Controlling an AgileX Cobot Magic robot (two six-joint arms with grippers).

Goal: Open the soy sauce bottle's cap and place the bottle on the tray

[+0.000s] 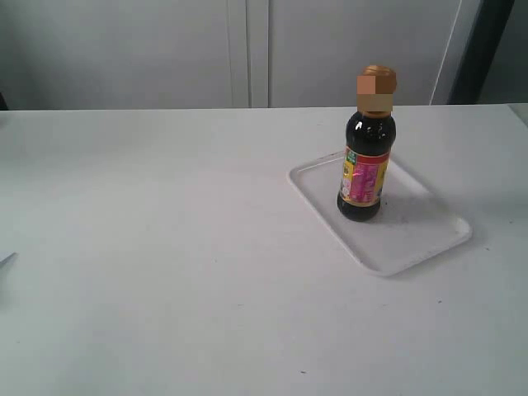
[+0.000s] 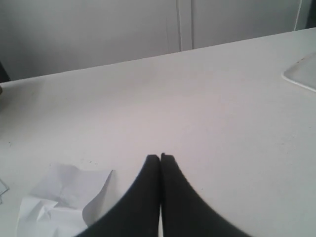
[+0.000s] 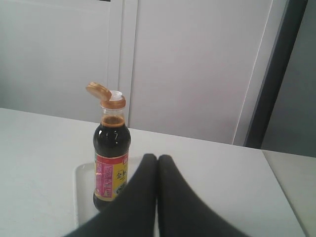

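The soy sauce bottle [image 1: 365,169] stands upright on the white tray [image 1: 421,227], right of the table's middle. In the right wrist view the bottle [image 3: 111,148] shows its orange-brown cap [image 3: 98,91] flipped open and tilted back, with the white spout bare. In the exterior view the cap [image 1: 377,87] is blurred. My right gripper [image 3: 157,158] is shut and empty, a short way back from the bottle. My left gripper [image 2: 160,158] is shut and empty over bare table, far from the tray [image 2: 303,71]. Neither arm appears in the exterior view.
A crumpled white paper [image 2: 61,200] lies on the table beside my left gripper. The white table [image 1: 165,247] runs back to a pale wall with panel seams. A dark vertical strip [image 3: 274,74] stands at the back right.
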